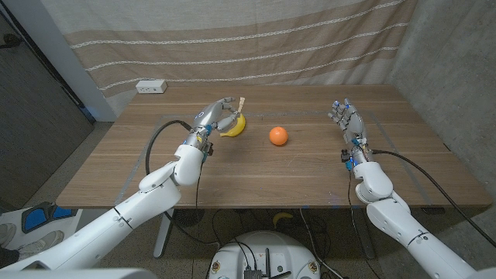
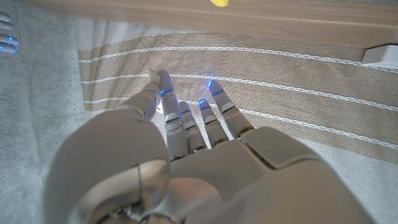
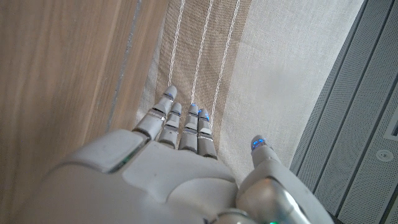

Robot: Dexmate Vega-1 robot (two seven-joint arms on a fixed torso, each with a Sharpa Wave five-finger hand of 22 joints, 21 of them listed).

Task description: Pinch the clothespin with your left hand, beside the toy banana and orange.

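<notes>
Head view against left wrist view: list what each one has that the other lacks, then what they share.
Head view alone: the orange, the right hand with fingers apart, and the clothespin sticking up from the left hand, which is raised over the table.

Left wrist view alone: a close look along the palm of the left hand, fingers extended.

Both: the yellow banana, the striped curtain, the white power strip.

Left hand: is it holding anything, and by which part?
The left hand pinches the clothespin by its lower end, just above the toy banana. The right hand holds nothing.
</notes>
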